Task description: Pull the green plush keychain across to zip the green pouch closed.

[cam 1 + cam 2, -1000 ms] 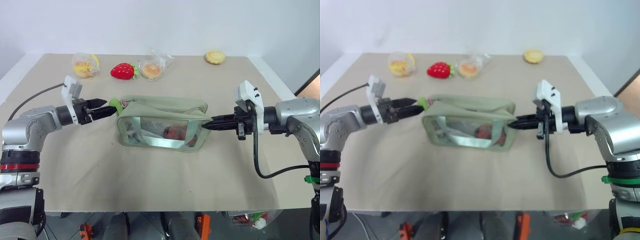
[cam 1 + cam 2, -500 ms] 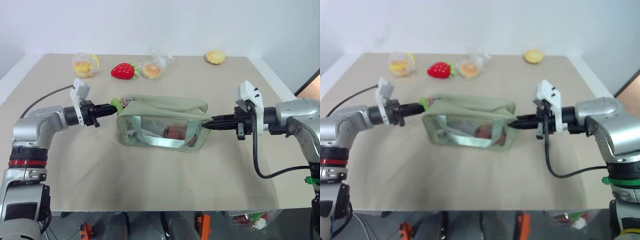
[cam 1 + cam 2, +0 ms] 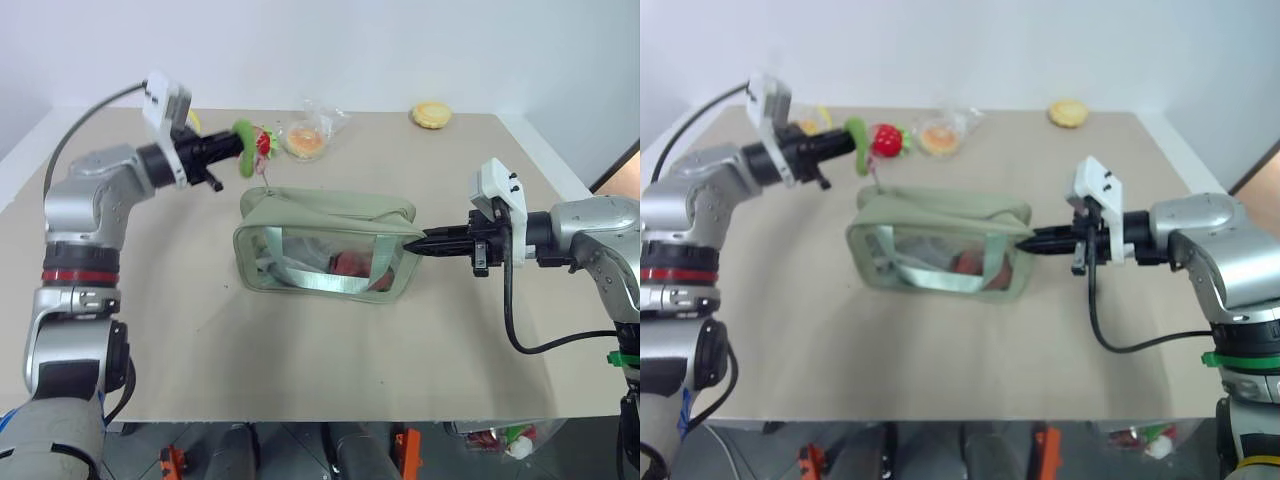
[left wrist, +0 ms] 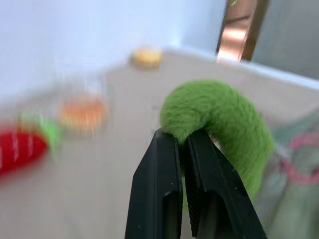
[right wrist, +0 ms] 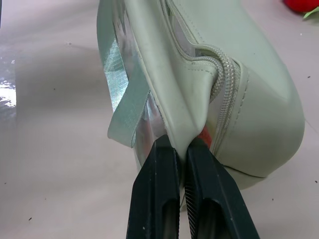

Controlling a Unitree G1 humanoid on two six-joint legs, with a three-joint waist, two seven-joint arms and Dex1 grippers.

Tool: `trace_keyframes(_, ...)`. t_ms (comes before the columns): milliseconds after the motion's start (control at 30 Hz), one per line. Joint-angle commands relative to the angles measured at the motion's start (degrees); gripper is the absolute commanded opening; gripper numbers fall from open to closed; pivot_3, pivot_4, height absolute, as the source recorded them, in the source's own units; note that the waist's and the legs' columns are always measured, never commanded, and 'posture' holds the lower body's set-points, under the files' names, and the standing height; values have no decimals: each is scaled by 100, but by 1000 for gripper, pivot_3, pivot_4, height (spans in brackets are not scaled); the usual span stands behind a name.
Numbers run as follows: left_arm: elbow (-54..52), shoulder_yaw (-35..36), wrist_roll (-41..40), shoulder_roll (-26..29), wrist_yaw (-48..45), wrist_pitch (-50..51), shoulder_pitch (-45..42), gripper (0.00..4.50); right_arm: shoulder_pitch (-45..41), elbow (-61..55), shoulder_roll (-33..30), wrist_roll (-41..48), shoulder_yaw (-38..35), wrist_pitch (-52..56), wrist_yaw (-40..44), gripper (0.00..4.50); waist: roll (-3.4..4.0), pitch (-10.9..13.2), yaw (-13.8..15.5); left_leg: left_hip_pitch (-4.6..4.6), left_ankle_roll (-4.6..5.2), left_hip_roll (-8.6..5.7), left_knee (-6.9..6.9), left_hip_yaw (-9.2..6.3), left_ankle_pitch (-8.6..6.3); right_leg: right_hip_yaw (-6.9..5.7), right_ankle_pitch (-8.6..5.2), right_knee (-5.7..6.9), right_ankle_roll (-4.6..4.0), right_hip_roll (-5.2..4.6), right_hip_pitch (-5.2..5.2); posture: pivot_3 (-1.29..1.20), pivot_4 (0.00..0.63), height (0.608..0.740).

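The pale green pouch (image 3: 325,245) lies mid-table, its clear window facing me and its top zipper (image 5: 219,79) running along the upper edge. My left gripper (image 3: 230,145) is raised above the pouch's left end, shut on the green plush keychain (image 4: 219,117). The keychain's reddish clasp (image 4: 299,154) hangs from the plush down to the pouch's left top corner. At the pouch's right end, my right gripper (image 5: 182,147) is shut on a fold of the fabric (image 3: 410,245).
A red plush strawberry (image 3: 886,139) sits just behind the keychain. Small clear bags of toy food (image 3: 305,138) lie at the back of the table, with a yellow bun (image 3: 431,114) at the back right. Bare tan table (image 3: 320,350) stretches in front of the pouch.
My left gripper went from open to shut on the keychain, then rose and swung back and right, lifting the plush off the table. The right gripper and pouch's right end stayed still.
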Motion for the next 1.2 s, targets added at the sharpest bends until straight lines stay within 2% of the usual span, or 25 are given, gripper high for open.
trace_keyframes(33,-89,-501,629,-120,-251,-1048,-133,103,-151,-37,16,21,-83,-98,36,0,1,0,0,1,0,0,-1,-1,0,0,0,0,0,0,0,0,150,740)
trace_keyframes(167,-308,-754,676,-308,-788,-1552,-224,103,-78,-82,6,27,-150,-81,-5,0,1,0,-8,-2,0,0,-2,1,0,3,1,0,0,1,-2,0,150,740)
trace_keyframes(333,-962,-936,485,-367,-1396,-1376,-205,103,73,-234,-55,102,-265,-11,-49,0,1,0,-7,-6,0,0,-1,-1,0,3,-2,0,3,1,-2,0,150,740)
trace_keyframes(767,-1586,-988,175,-523,-1583,-501,-397,103,50,-148,29,27,-193,-73,-66,0,2,1,-10,-2,7,-3,4,-2,4,5,5,0,12,1,0,0,150,740)
trace_keyframes(800,-1583,-990,189,-500,-1579,-435,-378,571,31,-128,44,14,-174,-78,-71,0,2,1,-10,-2,7,-3,4,-3,4,5,5,0,12,1,0,0,150,740)
trace_keyframes(867,-1733,-971,87,-308,-1754,-172,-252,971,4,-103,81,-8,-142,-97,-74,0,2,1,-23,-2,7,-3,3,-3,4,5,5,0,12,1,0,0,150,740)
trace_keyframes(933,-1864,-928,75,-97,-1848,-77,-165,1758,-35,-70,106,-28,-119,-114,-58,0,3,1,-27,-3,7,-3,3,-2,4,5,4,0,11,1,-2,0,150,740)
trace_keyframes(967,-1925,-921,86,36,-1925,-56,-124,1953,-62,-50,116,-35,-107,-120,-48,0,4,2,-34,-2,7,-3,3,-3,4,5,4,0,11,1,-1,0,150,740)
trace_keyframes(1000,-1973,-921,85,133,-1978,-34,-93,2454,-80,-36,123,-41,-99,-123,-40,0,4,2,-34,-2,7,-2,2,-2,4,5,4,0,10,1,-2,0,150,740)
trace_keyframes(1200,-2018,-887,369,884,-2192,-279,11,4389,-203,87,191,-108,-4,-196,28,0,5,3,-33,0,7,-1,2,-3,5,3,5,1,9,2,0,0,150,740)
